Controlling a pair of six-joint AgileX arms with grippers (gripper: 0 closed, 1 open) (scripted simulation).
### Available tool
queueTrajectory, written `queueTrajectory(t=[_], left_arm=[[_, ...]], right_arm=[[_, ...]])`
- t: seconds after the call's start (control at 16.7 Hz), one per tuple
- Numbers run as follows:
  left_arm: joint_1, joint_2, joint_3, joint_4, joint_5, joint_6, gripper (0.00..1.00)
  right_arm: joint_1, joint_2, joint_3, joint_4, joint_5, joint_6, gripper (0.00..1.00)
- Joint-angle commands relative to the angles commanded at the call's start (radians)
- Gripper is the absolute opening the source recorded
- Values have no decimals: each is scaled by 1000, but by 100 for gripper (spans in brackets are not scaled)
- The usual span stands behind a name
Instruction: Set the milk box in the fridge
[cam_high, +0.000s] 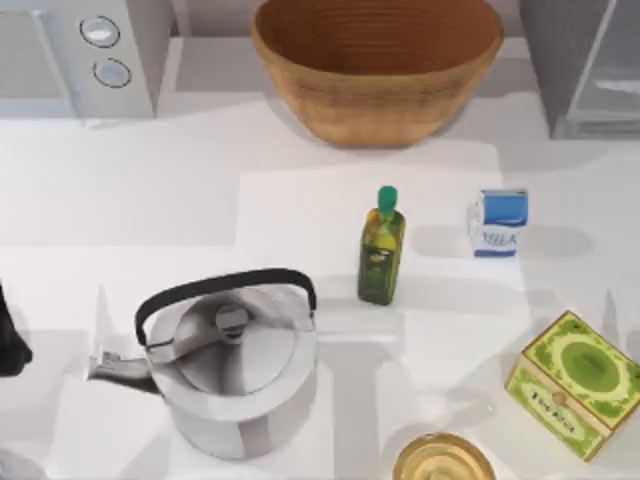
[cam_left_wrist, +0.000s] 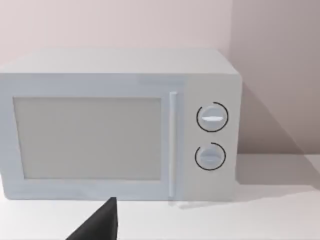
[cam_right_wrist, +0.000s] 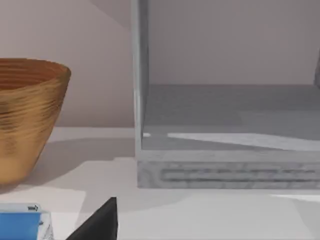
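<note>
Nearest the right wrist camera, the milk box (cam_right_wrist: 22, 225) stands ungrasped on the surface, near the fridge (cam_right_wrist: 225, 165), whose cavity shows open. Reaching is the step; whether either arm's jaws are open, I cannot tell.

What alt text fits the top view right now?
Top-down table view: a small milk box stands toward the right, an olive-oil bottle to its left, and the grey fridge sits at the back right corner. A kettle, wicker basket, green-and-yellow box and two-knob microwave fill the rest.
</note>
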Motion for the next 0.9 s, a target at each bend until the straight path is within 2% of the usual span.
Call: queueTrajectory(t=[0.24,0.42,0.9], left_arm=[[0,0,0,0,0,0,100],[0,0,0,0,0,0,100],[0,0,0,0,0,0,100]], right_arm=[[12,31,14,15,11,7,100],[58,159,64,71,52,32,100],[267,869,298,332,242,150,100]])
